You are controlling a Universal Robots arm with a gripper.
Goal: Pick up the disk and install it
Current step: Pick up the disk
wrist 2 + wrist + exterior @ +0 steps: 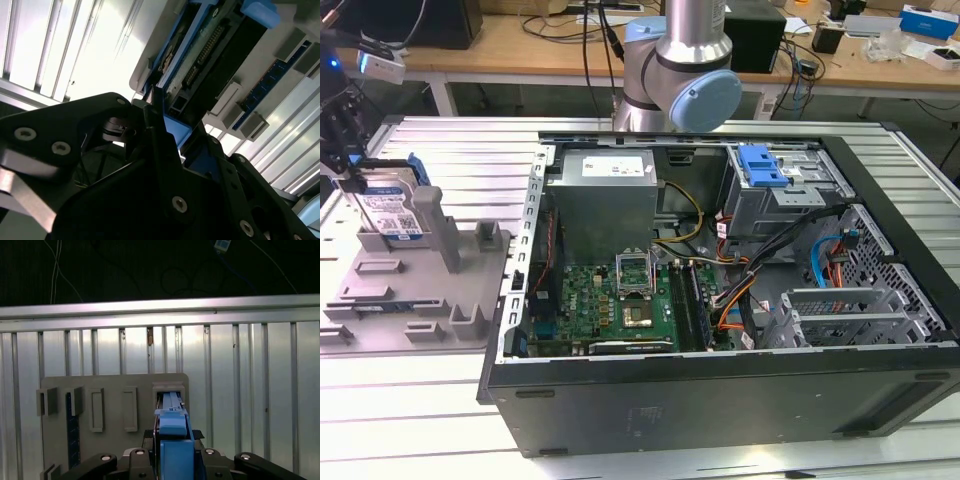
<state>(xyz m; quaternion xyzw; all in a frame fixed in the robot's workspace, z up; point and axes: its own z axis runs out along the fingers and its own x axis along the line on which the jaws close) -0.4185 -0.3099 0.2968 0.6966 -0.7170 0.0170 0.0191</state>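
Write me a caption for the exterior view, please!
The gripper is at the disk, which stands upright in a grey holder beside an open computer case.

The gripper (358, 188) points straight down at the exterior view's left, clamped on the disk (398, 215).

Entry 1: white-and-blue label (400, 224) on the disk (386, 200), the flat silver hard drive in a blue plastic carrier gripped by my fingers (159, 145): print there, none I can read.
Entry 2: white sticker (616, 165) on the grey metal power supply box (600, 212) inside the black open computer case (720, 400): likewise unreadable.
No other lettering legible to me.
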